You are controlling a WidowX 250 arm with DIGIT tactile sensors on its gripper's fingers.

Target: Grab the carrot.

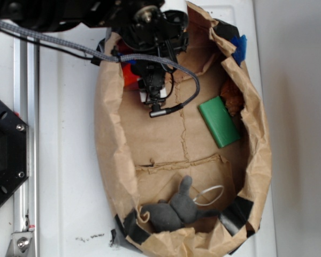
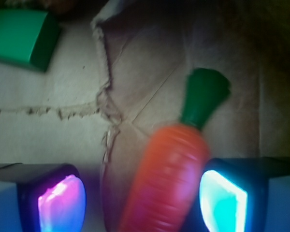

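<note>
1. The tool (image 1: 156, 101) hangs over the upper left part of a brown paper bag (image 1: 109, 139) that lies opened flat with raised, crumpled edges on a white desk (image 1: 64, 160).
2. In the wrist view the tool's two fingers stand wide apart, one (image 2: 60, 203) glowing pink at lower left, the other (image 2: 222, 200) glowing cyan at lower right.
3. The carrot (image 2: 166, 174) lies between those fingers, close against the cyan one and well apart from the pink one. Whether it touches the cyan pad I cannot tell. The jaws are spread and not closed on it.
4. The carrot's orange body runs from the bottom edge upward, and its dark green top (image 2: 203, 96) points up and to the right, tilted.
5. In the exterior view only a patch of red-orange (image 1: 129, 75) shows beside the arm, at the bag's left wall.
6. A green block (image 1: 219, 122) lies on the paper at the right side of the bag, well apart from the tool; a brownish object sits just above it against the bag wall.
7. A grey stuffed animal (image 1: 174, 210) rests at the bag's lower end, beside a thin white loop (image 1: 208, 195).
</note>
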